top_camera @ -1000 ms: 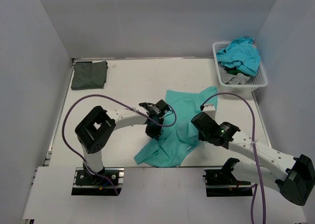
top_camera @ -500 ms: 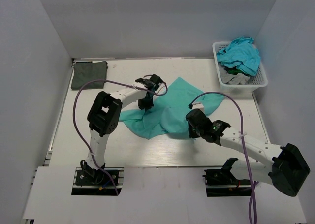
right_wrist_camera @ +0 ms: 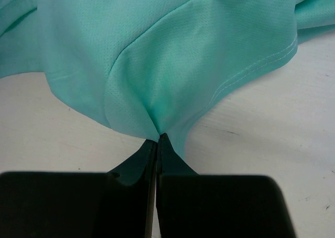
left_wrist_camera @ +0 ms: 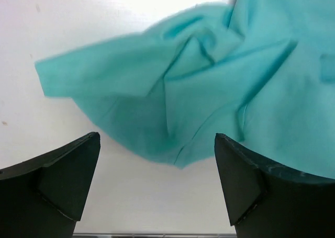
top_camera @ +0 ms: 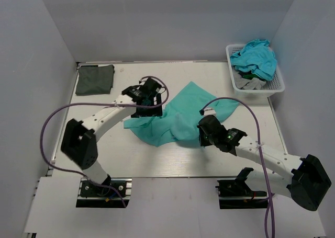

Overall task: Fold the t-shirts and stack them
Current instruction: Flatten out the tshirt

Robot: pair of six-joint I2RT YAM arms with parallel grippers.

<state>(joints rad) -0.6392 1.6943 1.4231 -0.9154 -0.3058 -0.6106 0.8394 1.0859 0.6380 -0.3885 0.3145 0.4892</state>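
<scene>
A plain teal-green t-shirt [top_camera: 180,112] lies rumpled in the middle of the table [top_camera: 104,149]. My right gripper [top_camera: 204,135] is shut on its near hem; in the right wrist view the gripper [right_wrist_camera: 158,138] pinches a bunched fold of the teal cloth [right_wrist_camera: 172,49]. My left gripper [top_camera: 142,103] hovers open over the shirt's left edge, holding nothing. In the left wrist view its gripper [left_wrist_camera: 157,178] is spread wide above bare table, with the teal shirt [left_wrist_camera: 209,81] just beyond the tips. A dark grey-green t-shirt [top_camera: 95,79] lies folded at the far left corner.
A white lattice basket [top_camera: 277,83] stands at the far right with turquoise-blue shirts [top_camera: 255,57] and a grey one [top_camera: 248,82] heaped in it. Purple cables loop over both arms. White walls close in the table on three sides.
My left gripper carried the shirt's corner to the far left, then opened and let it go. The shirt has spread out flatter. My right gripper stays shut on the hem.
</scene>
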